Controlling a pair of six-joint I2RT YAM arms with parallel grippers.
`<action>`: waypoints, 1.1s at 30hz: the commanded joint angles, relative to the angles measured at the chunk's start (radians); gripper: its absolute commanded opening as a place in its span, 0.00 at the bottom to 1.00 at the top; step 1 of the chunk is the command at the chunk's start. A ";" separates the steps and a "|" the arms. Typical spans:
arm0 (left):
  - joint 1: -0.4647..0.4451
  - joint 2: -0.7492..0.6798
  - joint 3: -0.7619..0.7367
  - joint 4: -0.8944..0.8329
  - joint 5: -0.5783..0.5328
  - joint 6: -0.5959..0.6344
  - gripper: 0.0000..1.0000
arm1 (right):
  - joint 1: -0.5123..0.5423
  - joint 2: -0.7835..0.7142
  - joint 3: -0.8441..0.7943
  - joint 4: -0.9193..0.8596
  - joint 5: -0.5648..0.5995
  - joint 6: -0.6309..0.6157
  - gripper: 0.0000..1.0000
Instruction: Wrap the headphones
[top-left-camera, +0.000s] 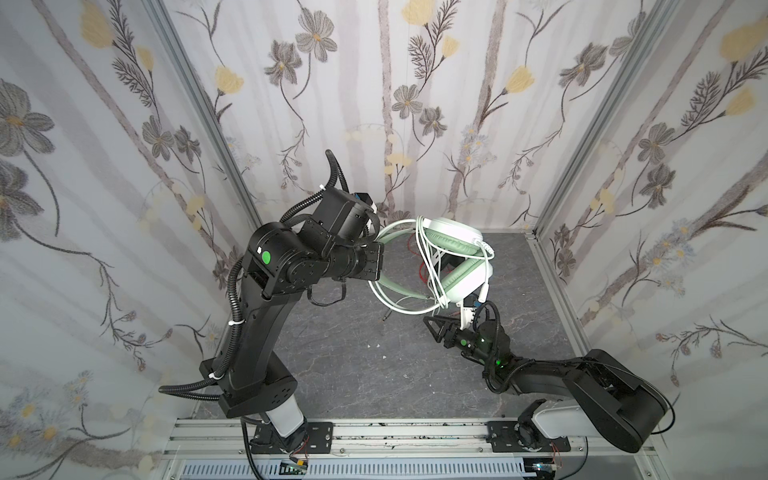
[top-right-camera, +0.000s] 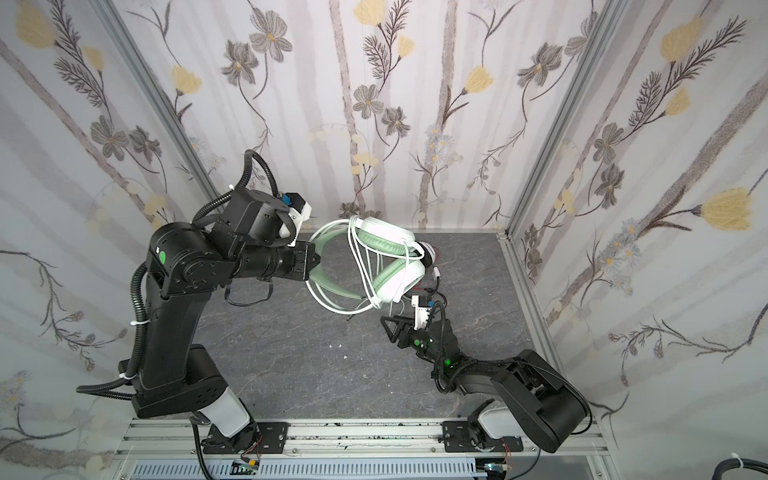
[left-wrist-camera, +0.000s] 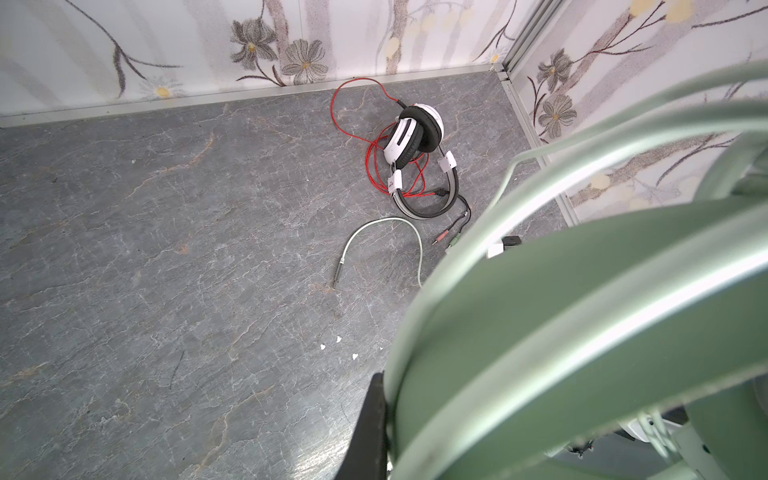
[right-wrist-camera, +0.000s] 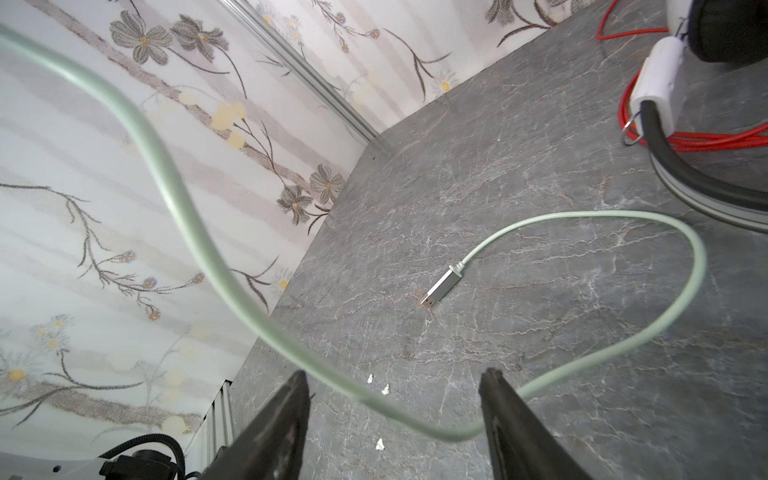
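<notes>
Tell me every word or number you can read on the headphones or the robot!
There are none to read.
The mint-green headphones show no letters or logo.
The white-and-black headphones show no words either; any small marks are too tiny to tell.
The left arm wears a round green sticker, but it is plain, with no writing.

The mint-green over-ear headset (top-left-camera: 455, 245) hangs above the far middle of the grey stone-patterned table (top-left-camera: 332, 374), with the black left gripper (top-right-camera: 316, 262) on its left. Beneath it, toward the far right corner, the white-and-black headset (left-wrist-camera: 415, 137) lies on the table amid its thin red cord (left-wrist-camera: 345, 120). The pale green cord (right-wrist-camera: 582, 216) trails onto the table in front, passing between the jaws of the black right gripper (right-wrist-camera: 395, 382).
</notes>
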 joint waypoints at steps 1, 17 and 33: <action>0.002 -0.005 0.009 -0.005 0.018 -0.026 0.00 | 0.014 0.032 0.034 0.060 -0.012 -0.013 0.61; 0.008 -0.010 0.009 -0.008 0.018 -0.041 0.00 | 0.074 0.074 0.134 -0.163 0.087 -0.034 0.23; 0.289 -0.038 0.008 0.107 0.052 -0.113 0.00 | 0.310 -0.424 0.167 -0.852 0.312 0.066 0.00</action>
